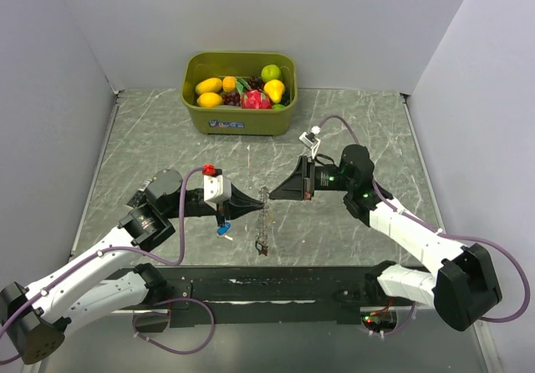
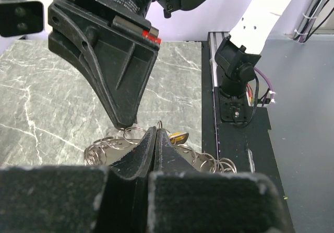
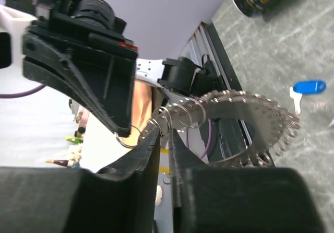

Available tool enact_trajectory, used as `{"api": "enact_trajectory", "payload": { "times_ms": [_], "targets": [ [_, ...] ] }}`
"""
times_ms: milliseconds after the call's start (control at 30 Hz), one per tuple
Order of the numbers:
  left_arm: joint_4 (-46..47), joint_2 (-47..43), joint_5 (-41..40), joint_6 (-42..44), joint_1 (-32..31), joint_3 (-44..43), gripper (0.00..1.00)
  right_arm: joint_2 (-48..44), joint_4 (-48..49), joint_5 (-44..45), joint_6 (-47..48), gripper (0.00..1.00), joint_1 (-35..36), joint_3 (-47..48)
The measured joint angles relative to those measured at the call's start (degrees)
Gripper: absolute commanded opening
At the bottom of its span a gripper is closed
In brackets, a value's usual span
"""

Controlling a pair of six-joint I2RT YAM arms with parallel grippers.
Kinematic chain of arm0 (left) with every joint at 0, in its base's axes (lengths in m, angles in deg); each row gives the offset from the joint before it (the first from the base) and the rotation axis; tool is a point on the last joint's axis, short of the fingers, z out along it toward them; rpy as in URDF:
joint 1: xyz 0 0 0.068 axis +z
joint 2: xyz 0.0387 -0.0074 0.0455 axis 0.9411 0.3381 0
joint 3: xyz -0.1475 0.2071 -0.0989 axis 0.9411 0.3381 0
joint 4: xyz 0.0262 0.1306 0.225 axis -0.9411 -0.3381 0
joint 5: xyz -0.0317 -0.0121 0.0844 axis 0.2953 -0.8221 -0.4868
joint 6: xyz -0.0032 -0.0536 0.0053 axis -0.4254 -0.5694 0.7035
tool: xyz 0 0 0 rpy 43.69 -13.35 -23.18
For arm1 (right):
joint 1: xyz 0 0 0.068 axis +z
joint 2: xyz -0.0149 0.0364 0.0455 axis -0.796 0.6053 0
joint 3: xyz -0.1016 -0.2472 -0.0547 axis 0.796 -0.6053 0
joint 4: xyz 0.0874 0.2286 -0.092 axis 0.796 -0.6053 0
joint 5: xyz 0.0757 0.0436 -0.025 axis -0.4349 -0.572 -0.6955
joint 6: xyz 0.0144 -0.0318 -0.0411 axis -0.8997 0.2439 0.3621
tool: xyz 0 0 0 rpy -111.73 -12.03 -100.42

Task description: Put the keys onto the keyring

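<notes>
The keyring (image 1: 263,222) is a floppy grey band strung with small silvery rings, hanging over the middle of the table. My left gripper (image 1: 254,206) is shut on its upper end from the left; in the left wrist view the jaws (image 2: 156,132) pinch a small ring. A yellow-headed key (image 2: 180,137) hangs on the band just behind them. My right gripper (image 1: 274,194) meets it from the right, its jaws (image 3: 166,131) closed to a narrow gap on the ringed band (image 3: 245,100). A blue-headed key (image 1: 224,230) lies loose on the table (image 3: 308,88).
A green bin (image 1: 240,122) of toy fruit stands at the back centre. A black rail (image 1: 276,285) runs along the near edge between the arm bases. Grey walls close in both sides of the marble tabletop.
</notes>
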Motion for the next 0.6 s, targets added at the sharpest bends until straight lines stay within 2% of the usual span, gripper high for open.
{"api": "enact_trajectory", "payload": {
  "times_ms": [33, 300, 333, 433, 600],
  "targets": [
    [0.0, 0.0, 0.0, 0.0, 0.0, 0.0, 0.01, 0.0, 1.2, 0.0, -0.4, 0.00, 0.0, -0.2],
    [0.0, -0.2, -0.1, 0.0, 0.0, 0.0, 0.01, 0.0, 9.8, -1.7, -4.4, 0.00, 0.0, -2.2],
    [0.0, -0.2, -0.2, 0.0, 0.0, 0.0, 0.01, 0.0, 10.5, -1.8, -4.8, 0.13, 0.0, -2.3],
    [0.0, -0.4, -0.3, 0.0, 0.0, 0.0, 0.01, 0.0, 12.7, -2.6, -5.7, 0.27, 0.0, -2.8],
    [0.0, -0.4, -0.5, 0.0, 0.0, 0.0, 0.01, 0.0, 14.2, -3.5, -6.0, 0.34, 0.0, -3.0]
  ]
}}
